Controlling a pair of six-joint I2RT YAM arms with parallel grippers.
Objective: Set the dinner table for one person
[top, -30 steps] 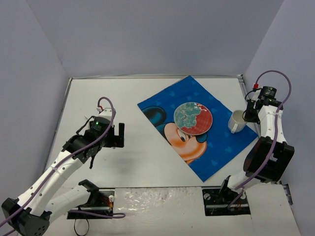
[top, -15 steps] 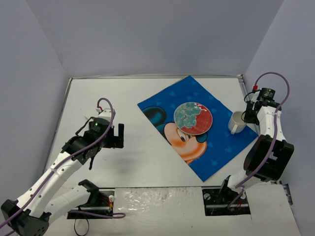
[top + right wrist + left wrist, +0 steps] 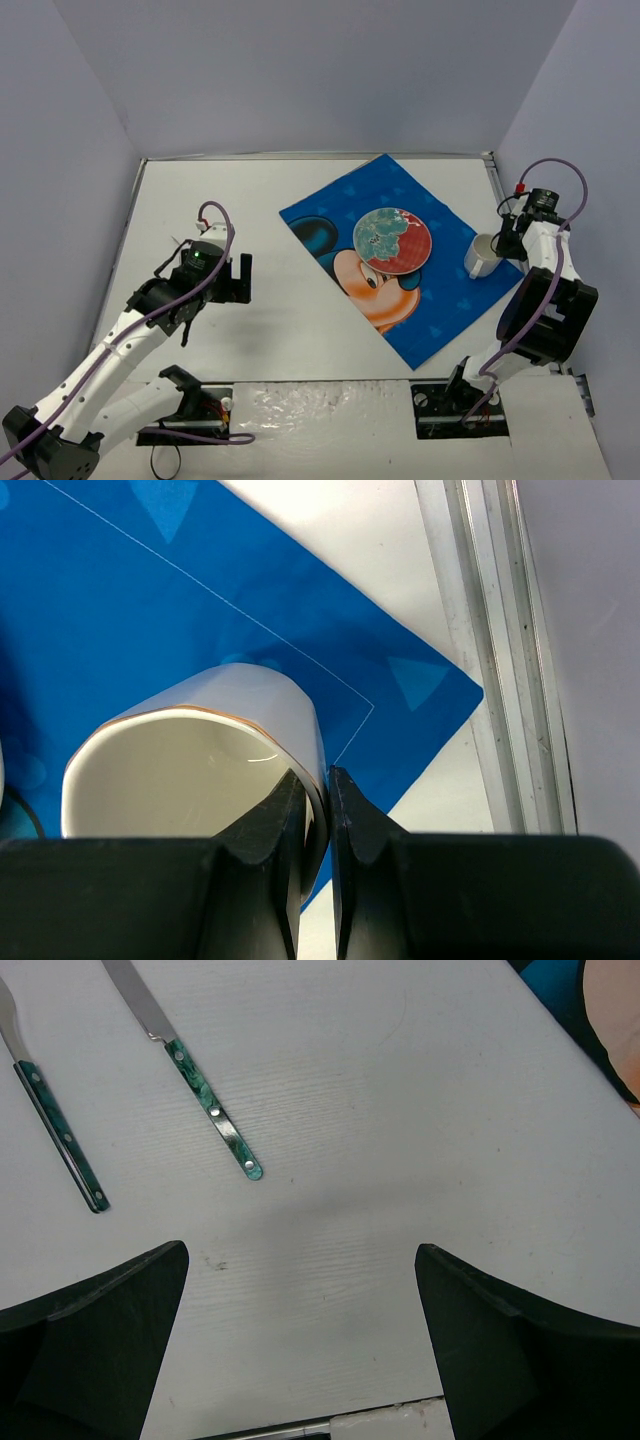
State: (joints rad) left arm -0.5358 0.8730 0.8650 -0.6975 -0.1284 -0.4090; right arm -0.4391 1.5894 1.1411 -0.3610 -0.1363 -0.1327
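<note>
White table (image 3: 300,200), thin metal rim, pale lavender walls (image 3: 300,70) around. Blue cartoon-mouse placemat (image 3: 440,320) lies skewed, right of centre. Round plate (image 3: 392,240), red rim and blue-green pattern, lies flat on the placemat over the mouse's head. White mug (image 3: 481,253) is at the placemat's right edge and looks tilted, can't tell if it's touching down. Right gripper (image 3: 499,246) at the mug's right side, jaws closed on its rim. Left gripper (image 3: 240,277) over bare table, well left of the placemat, jaws wide apart, nothing between them. Purple cables run along both arms.
</note>
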